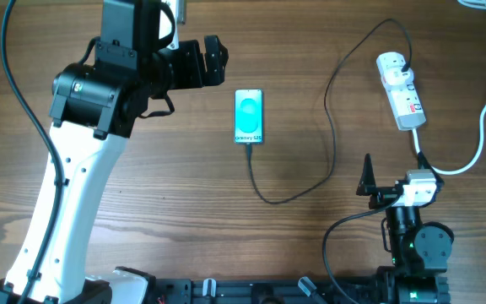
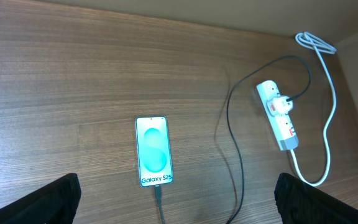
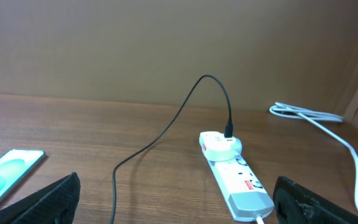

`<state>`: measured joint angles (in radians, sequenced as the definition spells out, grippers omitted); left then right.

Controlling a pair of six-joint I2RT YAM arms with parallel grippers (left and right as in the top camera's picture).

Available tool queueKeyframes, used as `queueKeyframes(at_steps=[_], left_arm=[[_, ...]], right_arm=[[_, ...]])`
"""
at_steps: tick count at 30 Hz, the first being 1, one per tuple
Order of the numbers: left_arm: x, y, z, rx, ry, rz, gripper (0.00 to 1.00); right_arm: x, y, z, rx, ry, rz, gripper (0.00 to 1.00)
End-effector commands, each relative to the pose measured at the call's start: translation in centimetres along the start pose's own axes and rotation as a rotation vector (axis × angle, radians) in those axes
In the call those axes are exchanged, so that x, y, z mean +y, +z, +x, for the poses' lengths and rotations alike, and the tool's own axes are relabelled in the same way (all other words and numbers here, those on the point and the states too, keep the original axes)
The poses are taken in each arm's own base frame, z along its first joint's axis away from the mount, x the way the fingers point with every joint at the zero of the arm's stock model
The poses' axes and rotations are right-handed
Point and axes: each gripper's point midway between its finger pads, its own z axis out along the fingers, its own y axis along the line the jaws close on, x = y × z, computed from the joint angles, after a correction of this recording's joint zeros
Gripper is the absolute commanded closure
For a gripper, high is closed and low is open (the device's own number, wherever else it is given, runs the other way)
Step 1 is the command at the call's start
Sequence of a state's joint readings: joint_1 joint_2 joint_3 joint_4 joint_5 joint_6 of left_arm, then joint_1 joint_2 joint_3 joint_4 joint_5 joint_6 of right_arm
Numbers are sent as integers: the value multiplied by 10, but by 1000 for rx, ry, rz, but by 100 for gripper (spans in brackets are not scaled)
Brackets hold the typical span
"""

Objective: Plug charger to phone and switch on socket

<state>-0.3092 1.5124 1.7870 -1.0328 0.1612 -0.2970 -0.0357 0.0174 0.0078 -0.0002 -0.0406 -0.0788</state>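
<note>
While both arms hang above the table, neither one has anything in hand.

Left gripper: over the left half, toward the far edge. In its wrist view the fingers sit at the bottom corners, spread wide, with the phone's near end and the cable between them.

Right gripper: over the right half, fingers about midway between the near and far edges. Fingers likewise wide apart and empty.

Phone: flat, screen up and lit teal, about mid-table and somewhat nearer the far edge. Long side runs far to near, with the white "Galaxy S25" strip at the near end.

Charger: its tip meets the phone's near short edge and looks seated, though the port is too small to confirm. The cable runs toward the near edge, loops right, climbs toward the far edge and drops into a white plug block at the far end of the socket.

Socket: lying flat near the far right corner, slightly slanted. Red switch marks show; whether on or off cannot be told. The white cord leaves its near end, curves along the right edge and bunches at the far right corner.
</note>
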Motion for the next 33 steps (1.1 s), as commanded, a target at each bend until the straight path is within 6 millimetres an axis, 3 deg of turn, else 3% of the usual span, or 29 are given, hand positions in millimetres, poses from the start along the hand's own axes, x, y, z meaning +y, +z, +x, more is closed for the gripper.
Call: queueKeyframes(at_steps=[1, 33], left_arm=[[2, 0, -1, -3, 2, -5, 0], [2, 0, -1, -3, 2, -5, 0]], right_arm=[[-4, -1, -1, -8, 54, 23, 0], [-4, -1, -2, -13, 26, 19, 0]])
